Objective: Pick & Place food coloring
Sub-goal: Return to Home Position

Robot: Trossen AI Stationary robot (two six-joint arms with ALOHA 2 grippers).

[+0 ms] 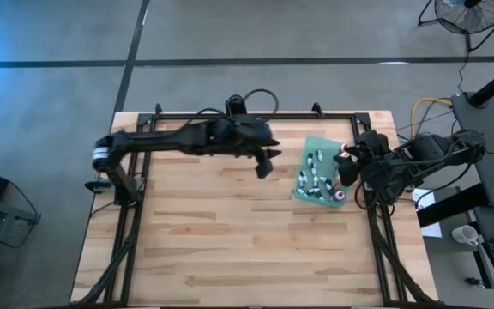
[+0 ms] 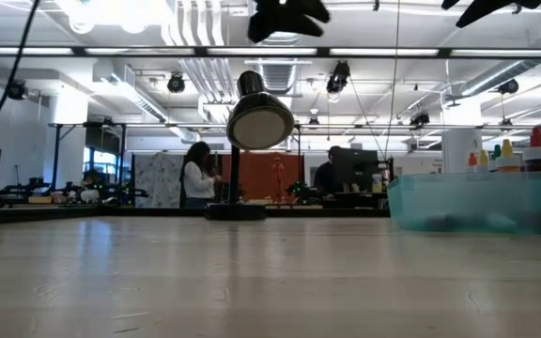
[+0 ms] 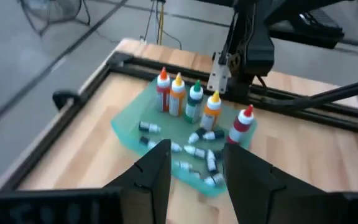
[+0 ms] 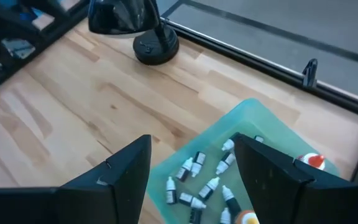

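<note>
High view: the food coloring (image 1: 320,174) sits in the green bin (image 1: 314,142) near the tabletop's (image 1: 230,240) right edge. The left tool (image 1: 266,165) hangs just beside it, the right tool (image 1: 347,170) at its outer rim.

Low view: dropper caps (image 2: 510,150) rise above the bin wall.

Left wrist view: fingers spread, empty. Tall droppers (image 3: 185,96) stand upright, tips up; small vials (image 3: 197,150) lie flat, their long axes pointing every way.

Right wrist view: fingers spread, empty.

The bottles look light, stiff and slick, best pinched across the body.
</note>
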